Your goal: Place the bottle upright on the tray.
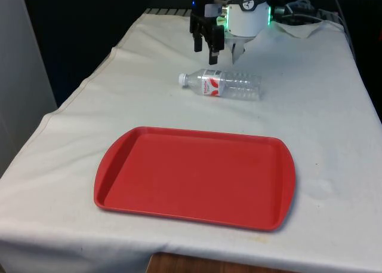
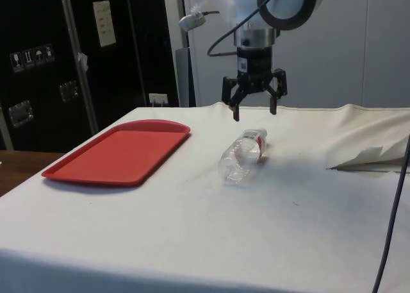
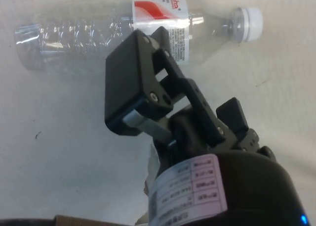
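A clear plastic bottle (image 1: pixel 230 85) with a red and white label lies on its side on the white cloth, its white cap (image 1: pixel 183 79) towards the front view's left. My gripper (image 1: pixel 205 51) hangs open just above and slightly behind it, holding nothing. The side view has the gripper (image 2: pixel 254 110) over the bottle's (image 2: pixel 242 157) cap end, with a gap between them. In the wrist view the bottle (image 3: pixel 89 35) lies across just beyond a black finger (image 3: pixel 131 82). The red tray (image 1: pixel 197 177) lies bare on the near part of the table, apart from the bottle.
Cables and a rumpled fold of cloth (image 1: pixel 301 28) lie at the table's far right corner by the robot's base. The same fold (image 2: pixel 368 158) and a hanging cable (image 2: pixel 394 209) appear in the side view. Bare cloth separates the bottle from the tray (image 2: pixel 118 153).
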{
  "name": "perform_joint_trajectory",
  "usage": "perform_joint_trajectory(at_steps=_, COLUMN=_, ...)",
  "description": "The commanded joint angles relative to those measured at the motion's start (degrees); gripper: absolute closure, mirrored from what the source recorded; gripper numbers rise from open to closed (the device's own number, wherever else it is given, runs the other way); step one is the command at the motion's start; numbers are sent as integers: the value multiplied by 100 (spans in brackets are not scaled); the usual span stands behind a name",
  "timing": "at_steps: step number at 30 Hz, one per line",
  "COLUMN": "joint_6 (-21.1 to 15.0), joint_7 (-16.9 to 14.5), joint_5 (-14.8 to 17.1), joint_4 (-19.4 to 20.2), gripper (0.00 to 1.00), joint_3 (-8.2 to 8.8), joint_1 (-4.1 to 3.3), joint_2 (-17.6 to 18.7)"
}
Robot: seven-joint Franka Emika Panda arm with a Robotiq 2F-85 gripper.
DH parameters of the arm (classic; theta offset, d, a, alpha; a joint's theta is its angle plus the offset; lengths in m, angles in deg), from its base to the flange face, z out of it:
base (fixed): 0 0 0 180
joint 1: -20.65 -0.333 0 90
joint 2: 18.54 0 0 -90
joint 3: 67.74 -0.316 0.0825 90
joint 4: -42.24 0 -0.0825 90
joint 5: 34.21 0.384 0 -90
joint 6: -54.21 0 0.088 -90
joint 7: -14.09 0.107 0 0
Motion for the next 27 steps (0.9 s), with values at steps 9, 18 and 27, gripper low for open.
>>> perform_joint_trajectory(at_steps=9, joint_6=6, joint_7=298, joint_5=0, joint_4=0, gripper=0, joint_3=6, joint_1=0, joint_2=0)
perform_joint_trajectory(at_steps=18, joint_6=11, joint_7=630, joint_5=0, joint_4=0, gripper=0, joint_3=11, joint_1=0, joint_2=0)
perform_joint_trajectory(at_steps=27, joint_6=11, joint_7=997, joint_5=-11, joint_4=-11, gripper=0, joint_3=17, joint_1=6, joint_2=11)
